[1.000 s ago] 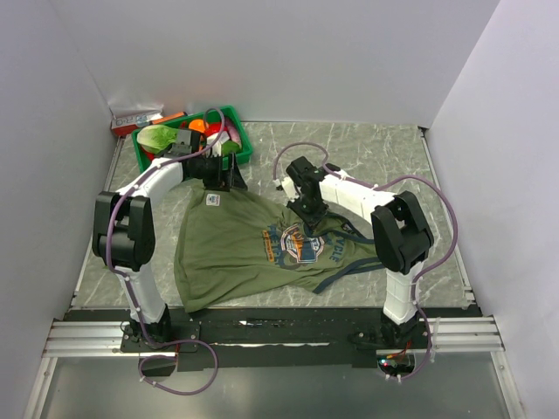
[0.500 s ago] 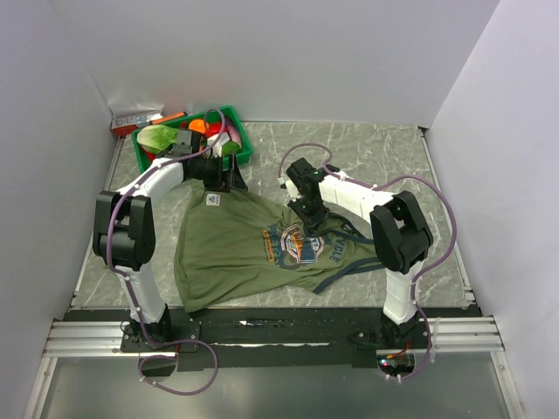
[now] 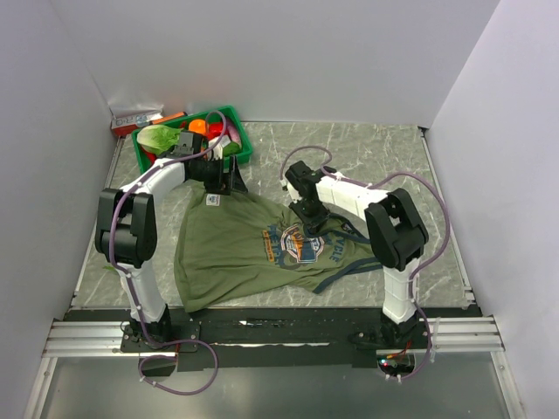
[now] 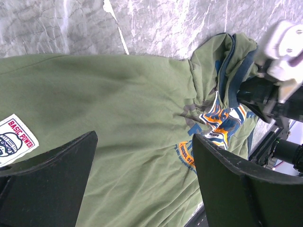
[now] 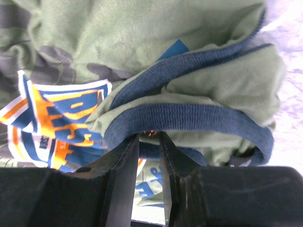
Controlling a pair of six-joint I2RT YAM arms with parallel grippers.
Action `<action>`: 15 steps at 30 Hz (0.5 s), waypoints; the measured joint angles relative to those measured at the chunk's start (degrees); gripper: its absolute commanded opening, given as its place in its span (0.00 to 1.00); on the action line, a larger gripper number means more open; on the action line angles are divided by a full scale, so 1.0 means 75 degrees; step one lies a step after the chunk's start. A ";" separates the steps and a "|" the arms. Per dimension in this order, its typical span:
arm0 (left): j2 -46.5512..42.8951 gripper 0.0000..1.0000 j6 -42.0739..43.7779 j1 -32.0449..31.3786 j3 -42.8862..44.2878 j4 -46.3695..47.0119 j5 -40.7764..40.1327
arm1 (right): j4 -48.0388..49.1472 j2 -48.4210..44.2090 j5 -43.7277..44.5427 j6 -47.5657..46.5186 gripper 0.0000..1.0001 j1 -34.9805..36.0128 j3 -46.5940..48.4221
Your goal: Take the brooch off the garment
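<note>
The olive-green garment (image 3: 236, 253) lies spread on the table, with its oval orange-and-blue graphic (image 3: 301, 243) and white label (image 3: 212, 200) showing. My right gripper (image 3: 310, 214) presses down at the bunched navy-trimmed neckline (image 5: 189, 118). In the right wrist view its fingers (image 5: 149, 137) stand nearly closed on a tiny red brooch (image 5: 150, 133) under the trim. My left gripper (image 3: 231, 179) hovers at the shirt's far edge. In the left wrist view it (image 4: 144, 161) is wide open over plain green cloth (image 4: 132, 104), with the label (image 4: 14, 139) at its left.
A green basket (image 3: 240, 144) holding vegetables stands at the back left, just behind the left gripper. A small red-and-white box (image 3: 135, 118) lies by the back wall. White walls close in on the left, back and right. The right arm (image 4: 279, 90) shows in the left wrist view.
The right gripper has lowered and turned slightly at the neckline. The left arm and the shirt have barely moved.
</note>
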 measured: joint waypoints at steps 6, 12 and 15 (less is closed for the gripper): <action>0.0003 0.88 0.0003 0.0006 0.0000 0.0000 0.0000 | 0.0000 0.0291 0.0003 0.0023 0.31 0.0000 0.0000; 0.0003 0.88 0.0000 0.0032 0.0000 0.0000 0.0000 | -0.0017 0.0291 0.0029 0.0023 0.31 0.0000 0.0067; 0.0003 0.88 0.0000 0.0044 0.0000 0.0000 0.0003 | -0.0023 0.0291 0.0122 0.0023 0.31 0.0000 0.0160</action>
